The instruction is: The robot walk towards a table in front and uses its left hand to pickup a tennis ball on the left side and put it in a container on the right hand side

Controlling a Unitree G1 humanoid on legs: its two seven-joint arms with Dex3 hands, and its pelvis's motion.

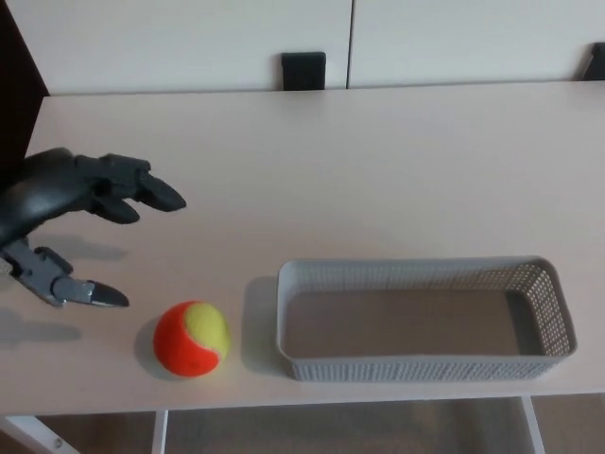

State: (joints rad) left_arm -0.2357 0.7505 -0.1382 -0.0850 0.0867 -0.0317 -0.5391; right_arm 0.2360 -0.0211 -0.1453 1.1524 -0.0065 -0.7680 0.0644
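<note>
An orange and yellow tennis ball (192, 339) rests on the pale table (331, 170) near its front edge. Just right of the ball stands a grey mesh container (423, 319), which holds nothing. My left hand (80, 218) hovers over the table's left side, up and to the left of the ball, apart from it. It is open, with two fingers (142, 194) stretched out to the right and the thumb (71, 287) spread below them. No right hand shows.
A white wall or cabinet front runs behind the table's far edge, with a small black block (303, 70) at the middle and another dark piece (595, 61) at the far right. White table legs (158, 432) show below the front edge.
</note>
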